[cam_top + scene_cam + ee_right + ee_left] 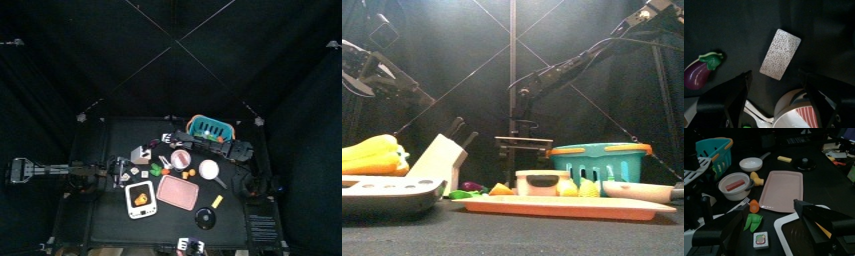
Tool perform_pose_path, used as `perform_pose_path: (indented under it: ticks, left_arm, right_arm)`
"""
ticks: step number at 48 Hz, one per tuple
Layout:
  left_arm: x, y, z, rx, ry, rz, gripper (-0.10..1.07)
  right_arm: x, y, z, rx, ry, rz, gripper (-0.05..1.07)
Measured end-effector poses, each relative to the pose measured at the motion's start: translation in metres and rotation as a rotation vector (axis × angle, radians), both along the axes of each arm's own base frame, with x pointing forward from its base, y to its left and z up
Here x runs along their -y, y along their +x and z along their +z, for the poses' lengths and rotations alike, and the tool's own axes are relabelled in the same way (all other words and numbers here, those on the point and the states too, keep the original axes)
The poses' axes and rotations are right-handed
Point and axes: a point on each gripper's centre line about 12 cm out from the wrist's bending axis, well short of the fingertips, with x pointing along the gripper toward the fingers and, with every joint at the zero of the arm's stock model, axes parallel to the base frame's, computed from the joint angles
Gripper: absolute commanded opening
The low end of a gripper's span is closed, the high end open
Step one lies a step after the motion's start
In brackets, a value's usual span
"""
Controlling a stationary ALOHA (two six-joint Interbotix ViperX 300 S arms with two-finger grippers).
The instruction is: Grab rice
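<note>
1. The right gripper (777, 76) is held wide open with nothing in it. The rice (781, 54), taken to be the speckled grey packet, is seen just ahead of the tips, between the jaw lines and slanted to them.
2. A white pot (808, 111) is found close by one jaw and could be clipped on the way down.
3. An eggplant (703, 70) is placed out past the other jaw and could be nudged by an off-centre close.
4. The packet looks thin, so it may be caught by a corner and slip.
5. The left gripper (774, 209) is well apart, with its jaws spread and empty.
</note>
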Motion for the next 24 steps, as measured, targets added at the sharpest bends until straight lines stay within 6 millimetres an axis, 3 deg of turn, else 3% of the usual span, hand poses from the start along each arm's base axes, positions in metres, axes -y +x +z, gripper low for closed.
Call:
perform_pose_path:
  ticks: [11,24]
  left_arm:
    - [0.000,0.000,0.001,0.002,0.001,0.002,1.02]
    - [-0.001,0.000,0.000,0.000,0.002,0.003,1.02]
  right_arm:
    - [0.006,-0.004,-0.015,-0.007,0.011,-0.048,1.03]
    - [0.009,-0.003,-0.018,0.004,0.004,-0.047,1.02]
